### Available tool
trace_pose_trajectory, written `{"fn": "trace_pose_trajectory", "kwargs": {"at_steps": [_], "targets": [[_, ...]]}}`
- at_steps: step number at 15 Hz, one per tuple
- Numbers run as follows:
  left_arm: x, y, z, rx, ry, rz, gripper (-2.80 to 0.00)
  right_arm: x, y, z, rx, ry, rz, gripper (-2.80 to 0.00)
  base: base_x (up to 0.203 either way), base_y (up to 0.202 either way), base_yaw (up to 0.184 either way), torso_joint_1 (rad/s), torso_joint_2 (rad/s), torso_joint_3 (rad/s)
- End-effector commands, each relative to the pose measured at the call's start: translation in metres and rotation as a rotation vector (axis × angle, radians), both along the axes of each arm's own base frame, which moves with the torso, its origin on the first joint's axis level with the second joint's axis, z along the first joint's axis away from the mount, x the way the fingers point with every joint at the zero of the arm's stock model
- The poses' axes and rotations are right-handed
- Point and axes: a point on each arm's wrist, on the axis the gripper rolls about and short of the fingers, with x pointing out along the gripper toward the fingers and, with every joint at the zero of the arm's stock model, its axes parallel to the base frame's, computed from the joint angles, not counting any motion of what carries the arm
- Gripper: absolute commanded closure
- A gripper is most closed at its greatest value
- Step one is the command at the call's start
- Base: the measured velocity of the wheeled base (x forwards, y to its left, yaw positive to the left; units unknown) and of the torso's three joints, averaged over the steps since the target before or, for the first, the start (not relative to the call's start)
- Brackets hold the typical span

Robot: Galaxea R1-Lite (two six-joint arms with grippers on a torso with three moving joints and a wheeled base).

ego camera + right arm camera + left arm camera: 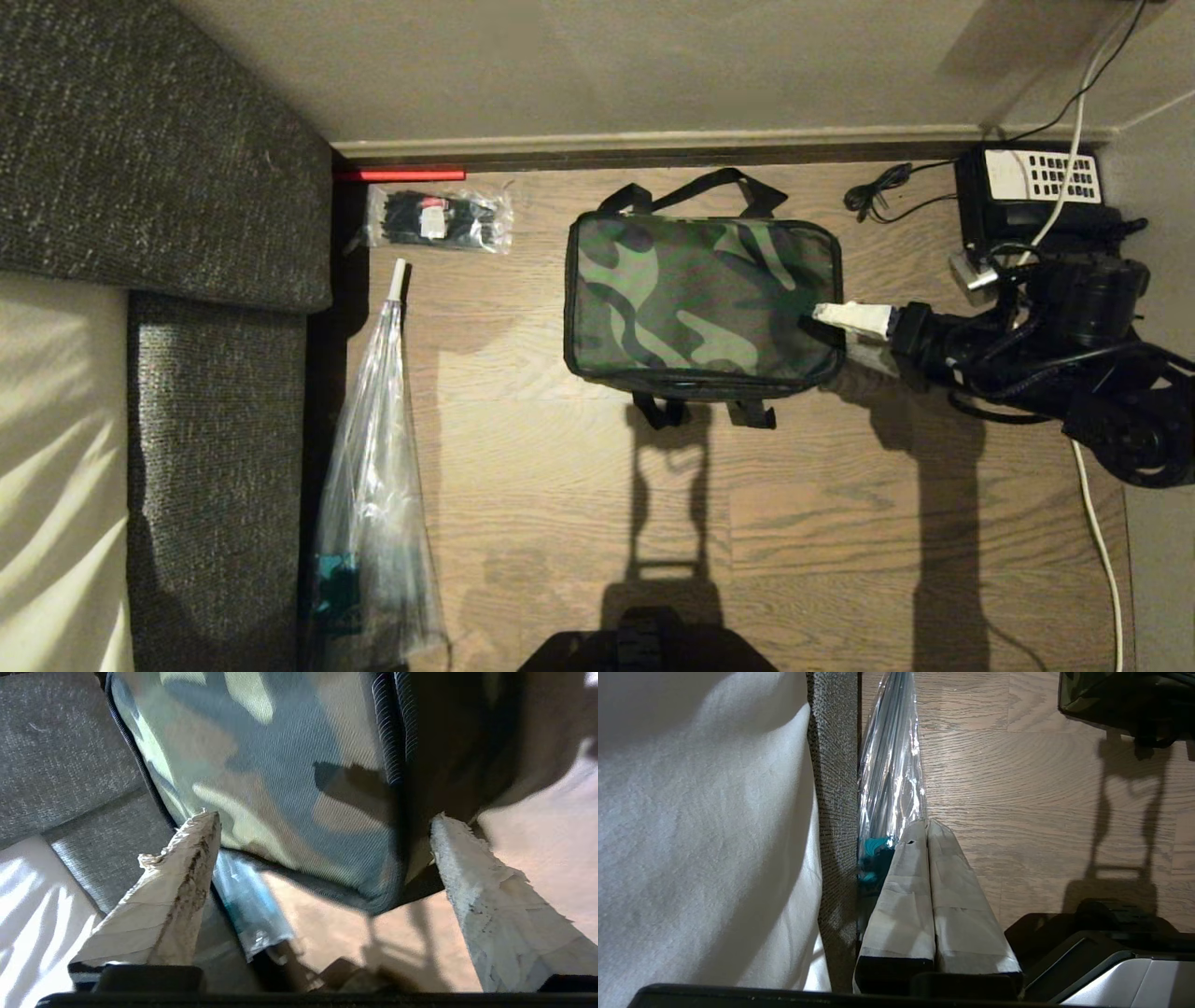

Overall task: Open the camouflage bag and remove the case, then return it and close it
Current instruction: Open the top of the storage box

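- Right gripper (826, 322): at the right end of the camouflage bag (700, 299), fingers spread wide with nothing between them. In the right wrist view the two taped fingertips (196, 833) straddle the bag's near-right corner; contact with the fabric can't be judged.
- Camouflage bag: on the wood floor (560, 485), mid-scene, lid flat and apparently zipped. Black straps show at its far and near edges.
- Case: not visible; the shut lid hides the bag's contents.
- Left gripper (927, 828): taped fingers pressed together, empty, parked near the sofa (168, 187) and over the clear-wrapped umbrella (373, 485) at left.
- Clear plastic bag (439, 219), far left: holds dark items, too small to identify.
- Desk phone (1032, 187): far right, partly covered by cables and the right arm.
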Motion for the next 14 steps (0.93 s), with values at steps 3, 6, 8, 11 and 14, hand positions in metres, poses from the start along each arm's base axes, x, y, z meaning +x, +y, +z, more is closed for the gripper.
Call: {"fn": "trace_pose_trajectory", "kwargs": {"at_steps": [3,6,8,11,14], "targets": [[0.0,0.0,0.0,0.0,0.0,0.0,0.0,-0.003,0.009,0.002,0.035,0.021,0.021,-2.8,0.0,0.0,0.0,0.0,0.0,0.0],[0.0,0.0,0.0,0.0,0.0,0.0,0.0,0.0,0.009,0.001,0.055,0.031,0.018,-2.8,0.0,0.0,0.0,0.0,0.0,0.0],[0.0,0.0,0.0,0.0,0.0,0.0,0.0,-0.001,0.01,0.003,0.103,0.059,0.015,-2.8,0.0,0.0,0.0,0.0,0.0,0.0],[0.0,0.0,0.0,0.0,0.0,0.0,0.0,-0.001,0.01,0.013,0.213,0.048,-0.008,-2.8,0.0,0.0,0.0,0.0,0.0,0.0],[0.0,0.0,0.0,0.0,0.0,0.0,0.0,0.0,0.01,0.015,0.226,0.035,-0.008,0.0,0.0,0.0,0.0,0.0,0.0,0.0]]}}
